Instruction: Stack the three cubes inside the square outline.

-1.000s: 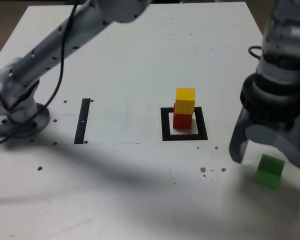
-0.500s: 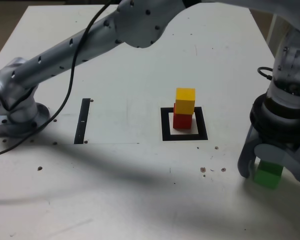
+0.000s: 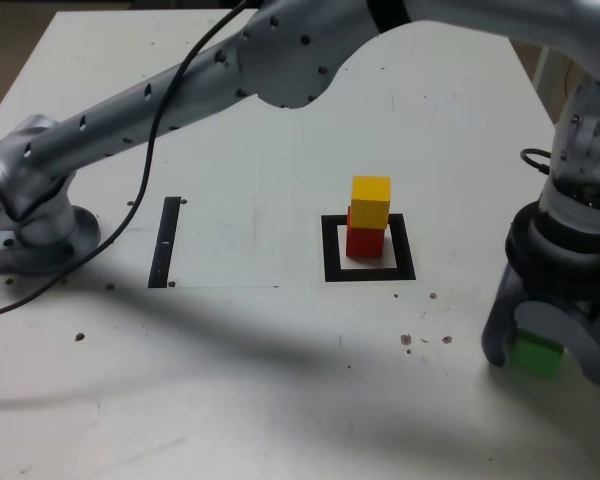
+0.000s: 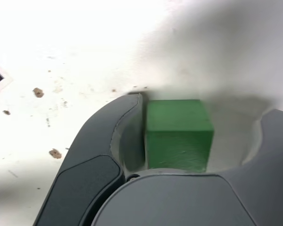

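The green cube is seen at the lower right of the exterior view, between the fingers of the pincer, which stand apart. It lies nearer one finger; a gap is left beside the other, so centring may be needed before closing.

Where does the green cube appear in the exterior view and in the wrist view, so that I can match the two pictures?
Exterior view: the green cube is at the lower right, between the gripper's jaws.
Wrist view: just right of centre, between the jaws.
Shared landmark: the gripper.
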